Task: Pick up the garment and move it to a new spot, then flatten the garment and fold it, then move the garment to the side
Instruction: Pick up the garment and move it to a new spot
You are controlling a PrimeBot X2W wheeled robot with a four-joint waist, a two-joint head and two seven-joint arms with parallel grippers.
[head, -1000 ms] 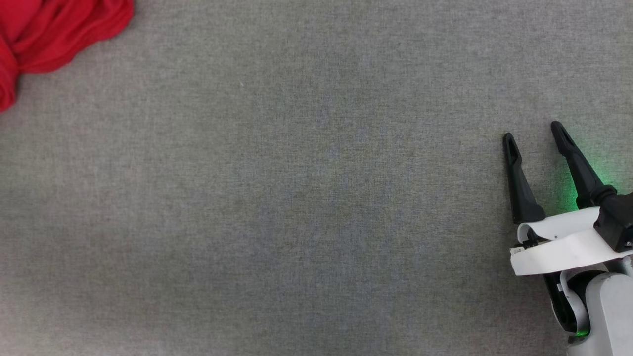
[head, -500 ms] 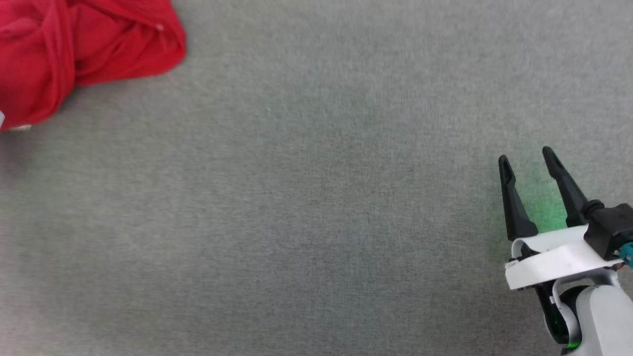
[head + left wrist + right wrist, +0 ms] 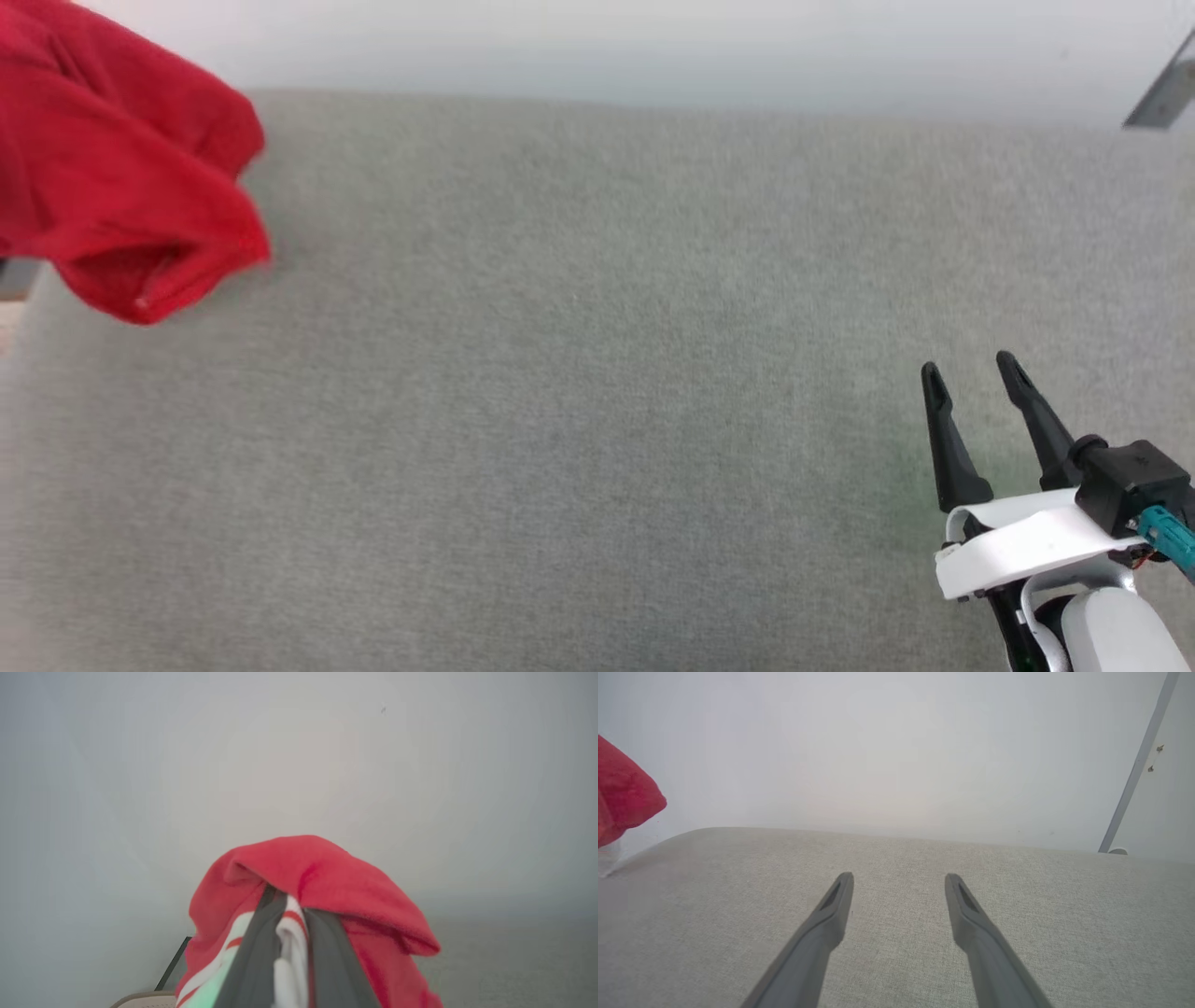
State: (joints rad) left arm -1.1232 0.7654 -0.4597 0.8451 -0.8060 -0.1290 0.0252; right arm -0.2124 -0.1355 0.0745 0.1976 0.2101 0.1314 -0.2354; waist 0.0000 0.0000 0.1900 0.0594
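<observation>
The garment [image 3: 121,196] is a bunched red jersey hanging at the upper left of the head view, above the grey fabric table [image 3: 597,392]. In the left wrist view my left gripper [image 3: 287,900] is shut on the garment [image 3: 327,877], pinching a white, red-striped fold between its fingers while red cloth drapes over the tips. The "23" is hidden. My right gripper [image 3: 971,369] hovers open at the lower right with nothing between its fingers [image 3: 831,914]. From the right wrist view the garment [image 3: 623,793] shows as a red corner at the left edge.
The table's far edge meets a white wall [image 3: 597,47]. A grey metal pole [image 3: 1134,774] leans at the far right. A beige basket rim [image 3: 140,998] peeks in at the bottom left of the left wrist view.
The head camera has tilted up, bringing the table's far edge and the wall into view. The garment has risen off the table surface and now hangs bunched.
</observation>
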